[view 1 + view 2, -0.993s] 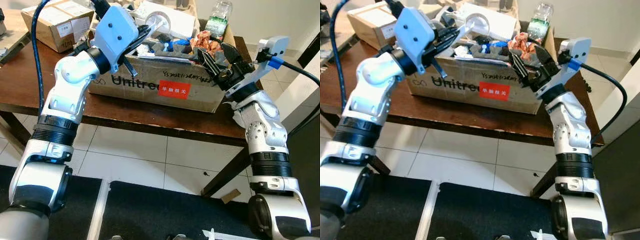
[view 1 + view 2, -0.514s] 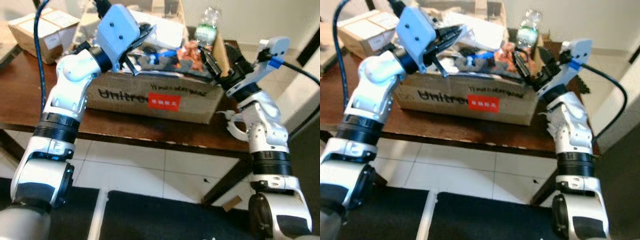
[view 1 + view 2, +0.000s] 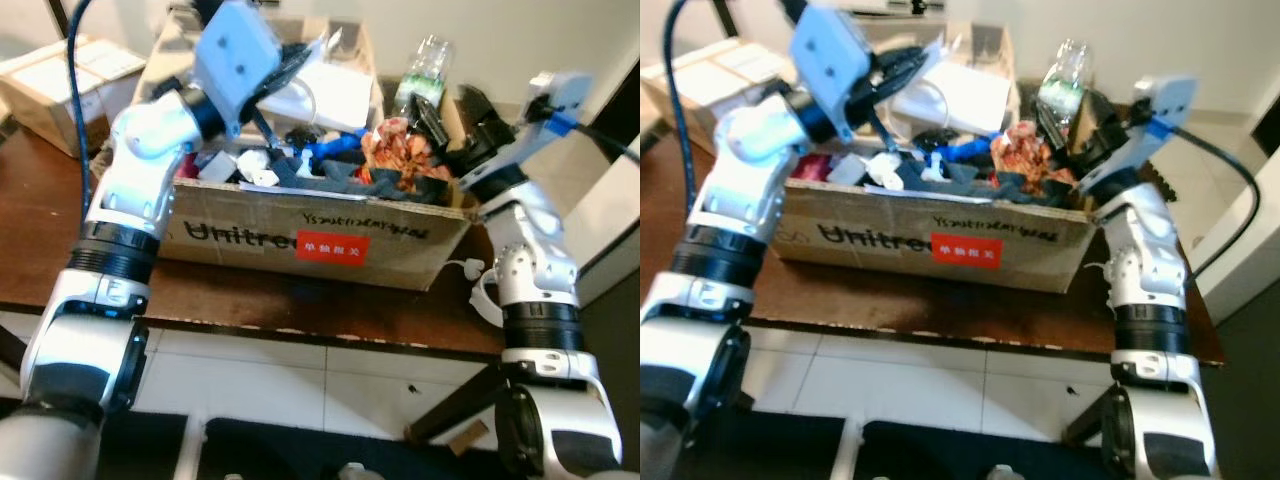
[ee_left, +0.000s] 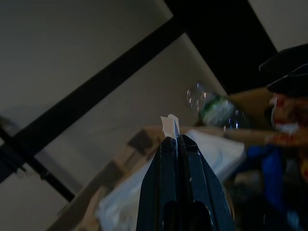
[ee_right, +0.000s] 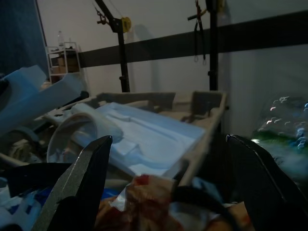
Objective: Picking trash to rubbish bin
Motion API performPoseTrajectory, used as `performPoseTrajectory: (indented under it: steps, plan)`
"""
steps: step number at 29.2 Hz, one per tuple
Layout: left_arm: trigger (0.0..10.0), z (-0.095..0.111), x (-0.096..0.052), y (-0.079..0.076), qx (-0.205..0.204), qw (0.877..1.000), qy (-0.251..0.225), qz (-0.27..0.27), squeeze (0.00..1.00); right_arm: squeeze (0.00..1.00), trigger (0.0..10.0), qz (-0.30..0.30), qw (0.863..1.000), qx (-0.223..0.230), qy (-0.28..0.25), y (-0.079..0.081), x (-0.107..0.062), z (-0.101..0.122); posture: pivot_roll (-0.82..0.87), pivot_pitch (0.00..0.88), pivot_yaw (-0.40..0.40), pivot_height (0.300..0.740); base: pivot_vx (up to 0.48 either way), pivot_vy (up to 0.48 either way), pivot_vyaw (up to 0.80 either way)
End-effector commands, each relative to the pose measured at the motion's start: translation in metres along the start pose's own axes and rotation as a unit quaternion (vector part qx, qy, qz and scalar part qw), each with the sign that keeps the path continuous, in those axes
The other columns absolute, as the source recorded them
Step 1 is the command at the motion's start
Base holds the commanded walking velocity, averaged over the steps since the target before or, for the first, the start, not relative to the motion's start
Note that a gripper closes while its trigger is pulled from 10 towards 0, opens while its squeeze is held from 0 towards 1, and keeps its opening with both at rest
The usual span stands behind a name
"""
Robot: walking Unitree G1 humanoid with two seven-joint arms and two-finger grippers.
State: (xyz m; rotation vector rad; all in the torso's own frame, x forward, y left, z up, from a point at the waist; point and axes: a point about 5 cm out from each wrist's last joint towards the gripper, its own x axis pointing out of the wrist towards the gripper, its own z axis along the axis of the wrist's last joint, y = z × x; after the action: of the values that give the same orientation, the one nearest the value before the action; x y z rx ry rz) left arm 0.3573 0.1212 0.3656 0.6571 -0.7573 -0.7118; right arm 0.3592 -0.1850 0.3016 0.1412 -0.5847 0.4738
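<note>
Landmark: cardboard box (image 3: 320, 235) printed "Unitree", red label on its front wall, standing on the dark wooden bench (image 3: 30, 220).

Box is heaped with trash: white moulded tray (image 3: 325, 90) at the back, blue scrap (image 3: 325, 150) near the middle, orange-red crumpled wrapper (image 3: 395, 150) toward the right end, dark rags along the front wall. Several smaller pieces at the left end are too blurred to identify. A clear plastic bottle (image 3: 420, 70) with a green label stands at the box's back right corner, lower part hidden behind the wall.

Left claw (image 4: 174, 139) is above the box's left half, fingers pressed together on a white piece that sticks out past the fingertips.

Right claw (image 5: 168, 163) is over the box's right end, fingers spread wide, straddling the wrapper without touching it.

A second, taped carton (image 3: 50, 75) sits on the bench left of the box, partly cut off by the frame.
</note>
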Motion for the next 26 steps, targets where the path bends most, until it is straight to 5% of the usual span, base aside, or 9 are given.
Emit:
performPoseTrajectory:
  steps: [1,11,12,19,26]
  plan:
    - [10.0,0.002,-0.001,0.000,0.009,1.000,-0.006,-0.010,0.00,0.00,10.0,0.004,1.000,-0.001,-0.007,0.001,0.000,0.003,0.04,0.143,-0.019,0.740,0.000,0.000,0.00]
    - [10.0,-0.002,0.002,-0.005,-0.013,0.999,0.005,-0.032,0.05,0.00,10.0,0.004,1.000,-0.009,-0.012,-0.002,0.001,0.011,0.04,0.146,-0.020,0.740,0.000,0.000,0.00]
    - [10.0,-0.003,0.002,-0.004,-0.007,1.000,0.014,-0.027,1.00,0.00,10.0,0.006,1.000,-0.010,-0.011,-0.002,0.001,0.011,0.04,0.147,-0.020,0.740,0.000,0.000,0.00]
    - [10.0,-0.009,-0.001,-0.001,0.002,0.999,0.033,-0.011,1.00,0.00,10.0,0.014,1.000,-0.012,-0.010,0.001,0.003,0.012,0.04,0.146,-0.021,0.740,0.000,0.000,0.00]
    - [10.0,-0.010,-0.001,0.001,-0.009,1.000,0.029,-0.006,1.00,0.00,10.0,0.095,0.994,-0.031,0.052,0.010,0.003,0.011,0.04,0.145,-0.023,0.740,0.000,0.000,0.00]
